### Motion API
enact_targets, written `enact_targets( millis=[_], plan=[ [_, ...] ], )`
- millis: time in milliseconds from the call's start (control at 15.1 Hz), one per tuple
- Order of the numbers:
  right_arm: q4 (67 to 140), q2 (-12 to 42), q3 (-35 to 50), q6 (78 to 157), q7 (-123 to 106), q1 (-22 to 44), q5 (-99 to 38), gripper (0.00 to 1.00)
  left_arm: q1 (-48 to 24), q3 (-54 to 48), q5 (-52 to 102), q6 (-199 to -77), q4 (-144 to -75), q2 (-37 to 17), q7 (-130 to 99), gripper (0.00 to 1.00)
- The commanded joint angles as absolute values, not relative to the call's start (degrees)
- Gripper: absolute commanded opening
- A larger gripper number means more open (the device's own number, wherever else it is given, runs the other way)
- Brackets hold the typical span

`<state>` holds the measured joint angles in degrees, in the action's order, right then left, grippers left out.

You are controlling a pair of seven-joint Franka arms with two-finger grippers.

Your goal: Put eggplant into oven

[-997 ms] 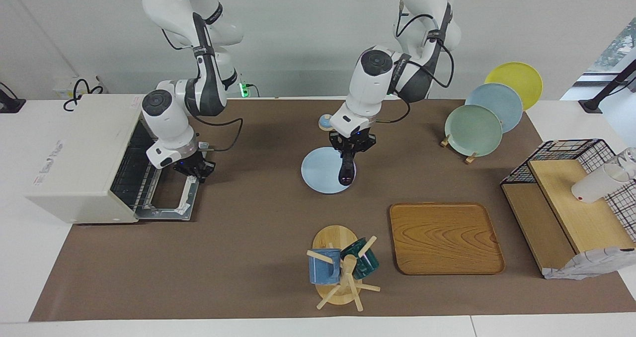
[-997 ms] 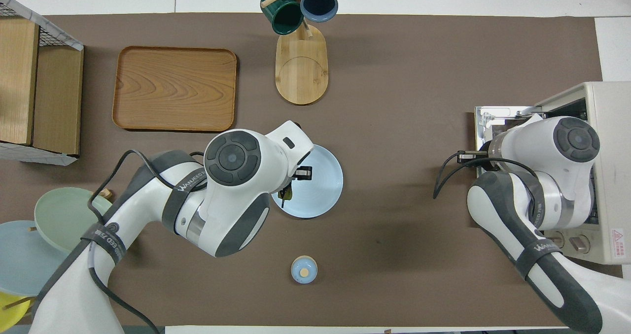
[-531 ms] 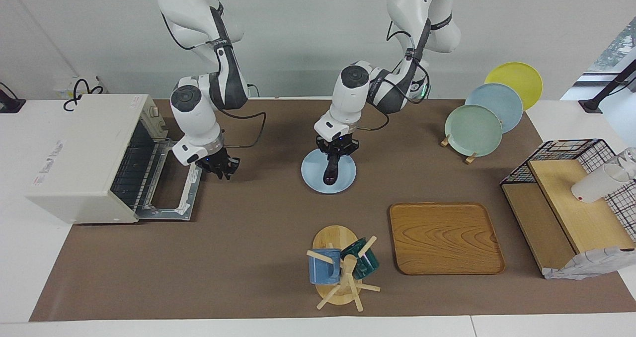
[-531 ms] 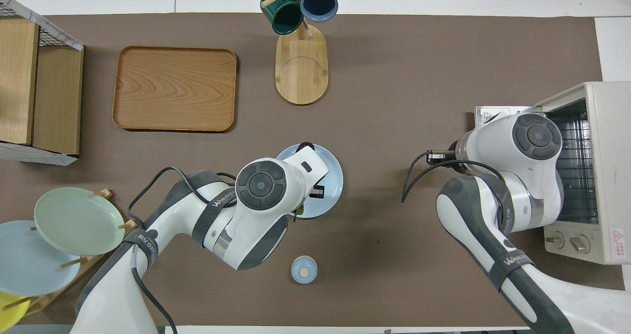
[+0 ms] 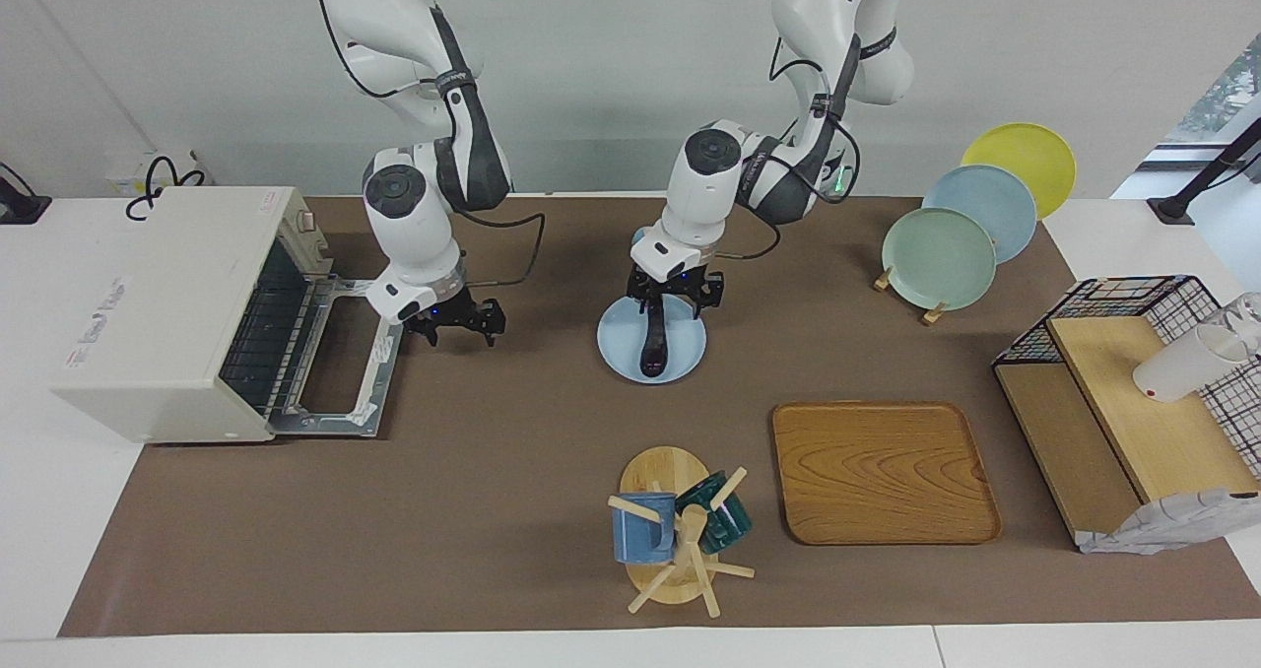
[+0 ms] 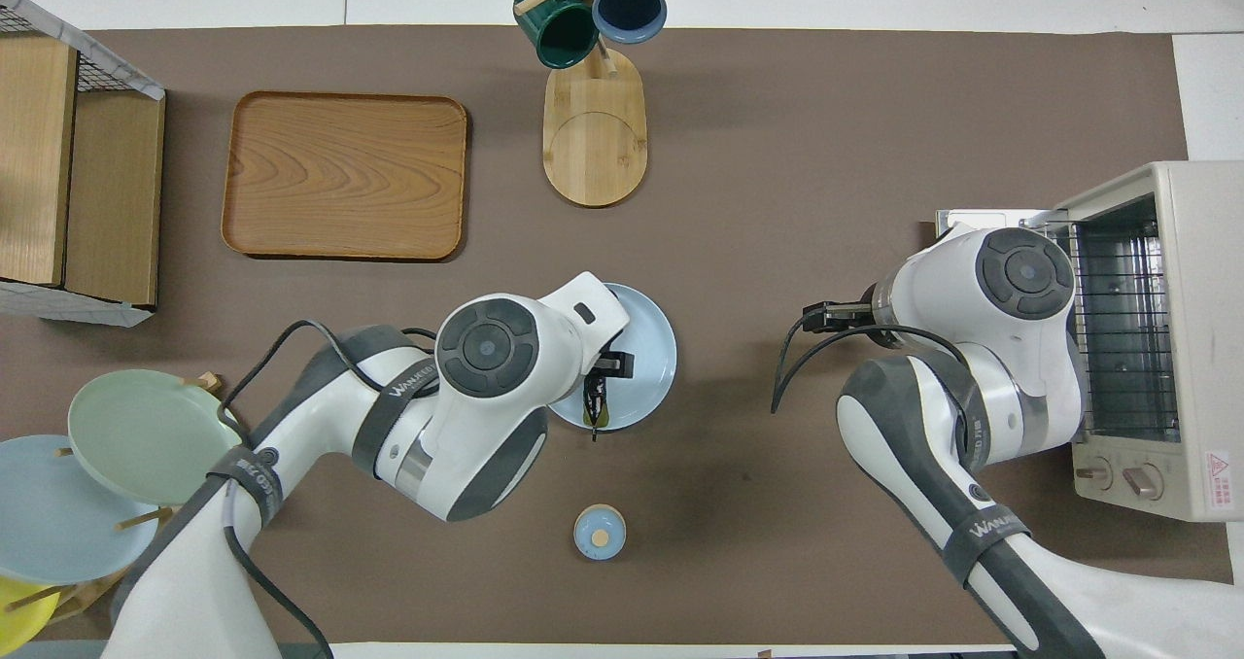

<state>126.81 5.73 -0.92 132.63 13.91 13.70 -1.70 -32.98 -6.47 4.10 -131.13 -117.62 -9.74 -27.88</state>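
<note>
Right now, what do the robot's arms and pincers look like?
Both arms are glossy white with dark grey joint bands and round dark caps on the wrists. Grey lettering runs along a band on each, and thin black cables loop outside them. The left pincer and right pincer are small, black and two-fingered, each with a tiny blue light above.

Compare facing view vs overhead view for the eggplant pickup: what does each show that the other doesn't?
Facing only: nearly the whole eggplant lying on the blue plate, with the left gripper spread over its stem end, and the right gripper open beside the oven door.

Overhead only: the oven's knobs; the left arm hides most of the eggplant, and the right gripper is partly hidden under its arm.

Both: oven open with its rack showing, eggplant not yet inside.
</note>
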Motion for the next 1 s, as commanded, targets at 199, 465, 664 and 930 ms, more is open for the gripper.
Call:
enact_targets(
  millis=[199,465,664,930],
  plan=[
    [119.3,6.8,-1.3,126.3,17.0,20.7,-3.2,1.0,-18.1,-6.5,5.1,-109.2,-104.7,-5.9,-16.4,1.0],
    [105.6,12.5,-1.4,118.6,25.9,28.9,-1.9,1.0,-10.9,-6.2,5.0,-104.4,-100.5,-4.2,-13.7,1.0],
    [82.5,27.1,-1.3,104.7,37.8,37.1,5.0,1.0,-6.0,-6.2,4.7,-102.7,-99.0,-2.7,-10.5,1.0],
    [76.6,32.7,-1.1,109.1,45.2,42.1,4.8,1.0,-2.5,-5.9,3.4,-93.5,-93.8,-2.2,-5.1,1.0]
  ],
)
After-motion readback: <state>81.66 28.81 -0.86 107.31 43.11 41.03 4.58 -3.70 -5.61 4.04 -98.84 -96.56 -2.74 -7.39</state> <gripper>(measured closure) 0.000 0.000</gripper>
